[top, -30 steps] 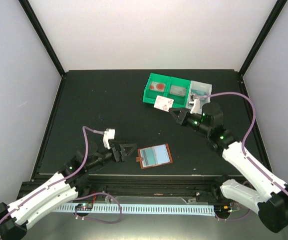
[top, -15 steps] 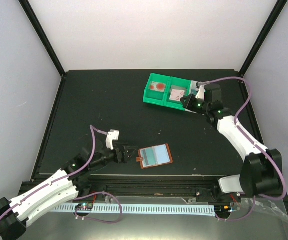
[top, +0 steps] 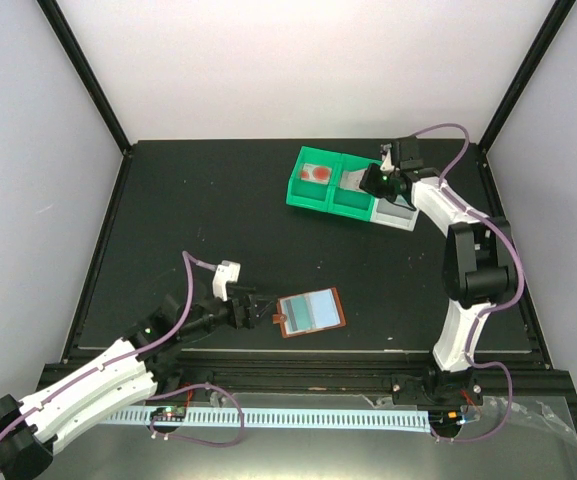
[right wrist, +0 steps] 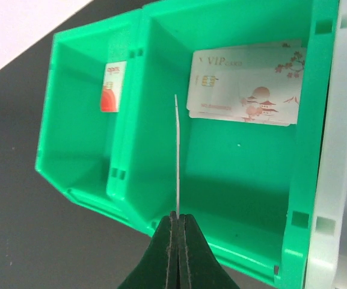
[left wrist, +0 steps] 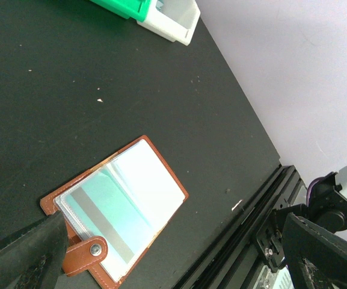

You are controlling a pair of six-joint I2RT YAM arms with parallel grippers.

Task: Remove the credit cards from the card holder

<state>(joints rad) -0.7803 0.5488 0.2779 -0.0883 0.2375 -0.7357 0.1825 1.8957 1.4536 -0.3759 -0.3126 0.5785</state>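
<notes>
From where I stand, the right arm's black claw (right wrist: 177, 224) is clamped shut on a thin plastic credit card (right wrist: 176, 150), seen edge-on and held upright over the middle compartment of the green plastic bin (right wrist: 53, 120), close to its dividing wall (right wrist: 128, 120). A white "VIP" card with pink blossoms (right wrist: 248, 81) lies flat at that compartment's far end, and a card with a red mark (right wrist: 110, 87) is in the next one over; the white bin (right wrist: 341, 150) sits alongside. To finish this drop cleanly, I'd say the claw should ease further from the divider and let go low enough that the card falls flat and doesn't catch on the wall. The reddish-brown leather-like card holder (left wrist: 83, 259) lies spread open on the black tabletop (top: 218, 220) near the front edge, a pale bluish card with a grey stripe (left wrist: 110, 211) in its clear pocket. The left arm's claw (top: 253, 308) sits just beside the holder's tab, fingers wide apart and holding nothing.
</notes>
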